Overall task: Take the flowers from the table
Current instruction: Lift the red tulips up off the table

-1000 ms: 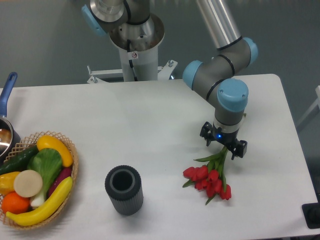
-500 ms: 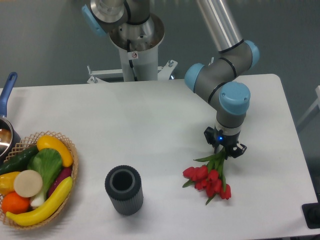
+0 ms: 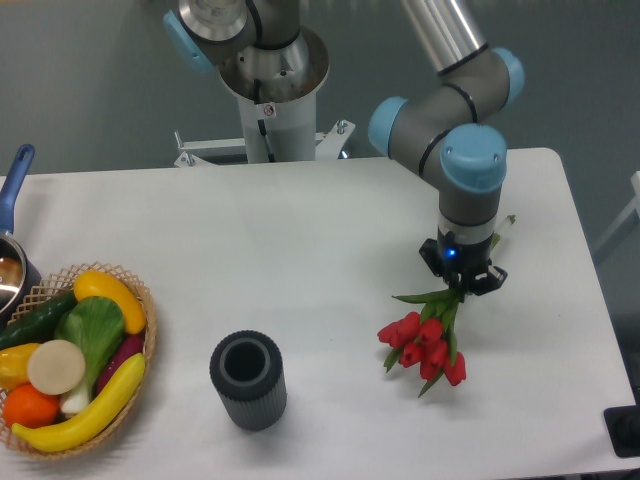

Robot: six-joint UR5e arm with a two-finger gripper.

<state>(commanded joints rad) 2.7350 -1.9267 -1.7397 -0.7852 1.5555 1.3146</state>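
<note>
The flowers [image 3: 428, 340], a small bunch of red blooms on thin green stems, hang with the blooms pointing down and toward the camera, just above the white table [image 3: 300, 260] at its right side. My gripper [image 3: 460, 288] is shut on the green stems just above the leaves, with the stem ends poking out behind the wrist. The blooms look slightly lifted off the tabletop; I cannot tell whether any bloom still touches it.
A dark ribbed cylindrical cup [image 3: 248, 380] stands near the front middle. A wicker basket [image 3: 140, 300] of vegetables sits at the front left, with a blue-handled pot [image 3: 12, 230] behind it. The robot base [image 3: 270, 80] stands at the back.
The gripper went from open over the stems to shut on them, then rose and shifted slightly right, carrying the bunch up with it.
</note>
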